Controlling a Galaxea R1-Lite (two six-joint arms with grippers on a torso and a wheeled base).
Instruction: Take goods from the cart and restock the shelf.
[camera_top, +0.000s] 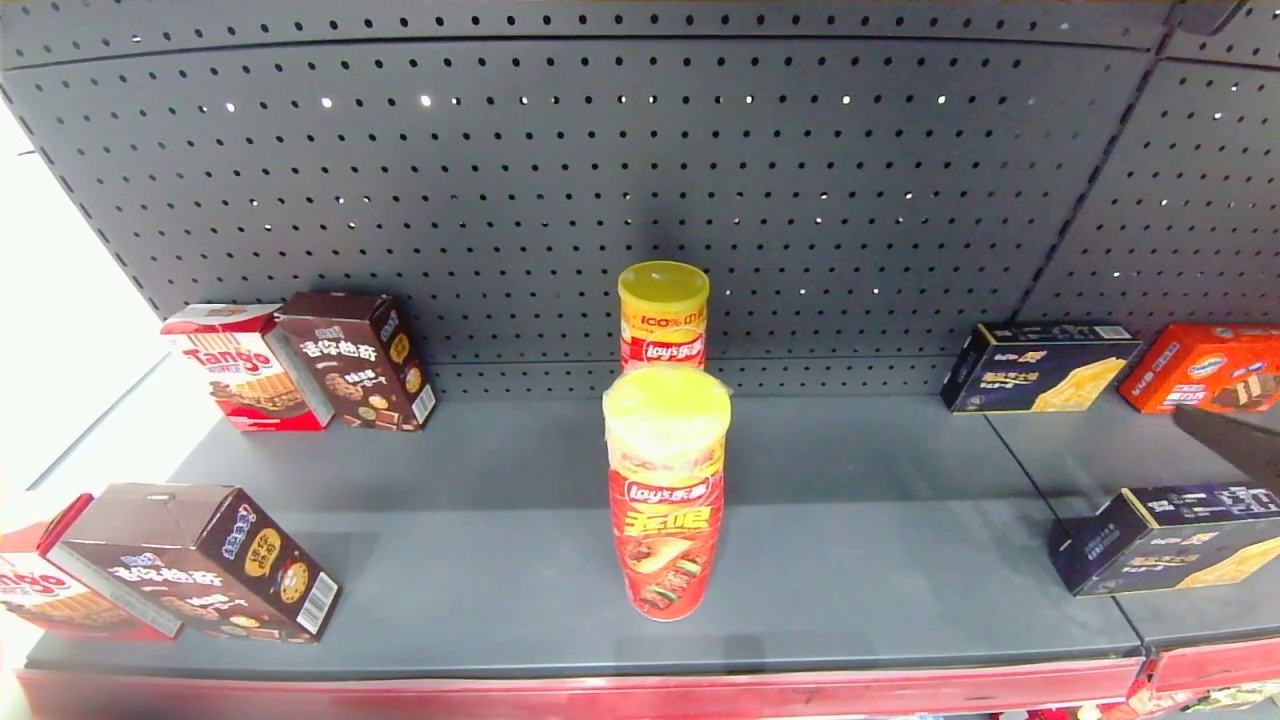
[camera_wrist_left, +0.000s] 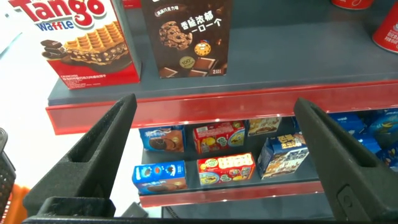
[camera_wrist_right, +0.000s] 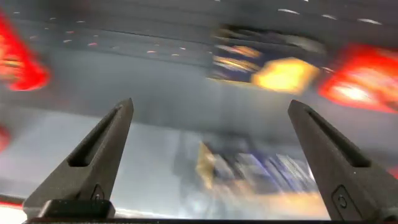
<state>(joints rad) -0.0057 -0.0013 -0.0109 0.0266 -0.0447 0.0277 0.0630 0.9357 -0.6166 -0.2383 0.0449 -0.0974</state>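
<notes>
Two red chip cans with yellow lids stand in the middle of the grey shelf (camera_top: 860, 560), the front can (camera_top: 667, 495) just ahead of the back can (camera_top: 663, 315). My left gripper (camera_wrist_left: 214, 102) is open and holds nothing, below and in front of the shelf's red front edge (camera_wrist_left: 205, 102), facing the red waffle box (camera_wrist_left: 78, 40) and the brown cookie box (camera_wrist_left: 186, 37). My right gripper (camera_wrist_right: 211, 104) is open and holds nothing, over the shelf's right part, facing a dark blue box (camera_wrist_right: 249, 168). One of its fingers (camera_top: 1240, 445) shows at the right edge of the head view.
Waffle and cookie boxes stand at the back left (camera_top: 300, 360) and front left (camera_top: 200, 565). Dark blue boxes (camera_top: 1040, 367) (camera_top: 1170, 540) and an orange box (camera_top: 1205, 367) lie at the right. A pegboard wall (camera_top: 600, 180) backs the shelf. A lower shelf (camera_wrist_left: 230, 186) holds several small packs.
</notes>
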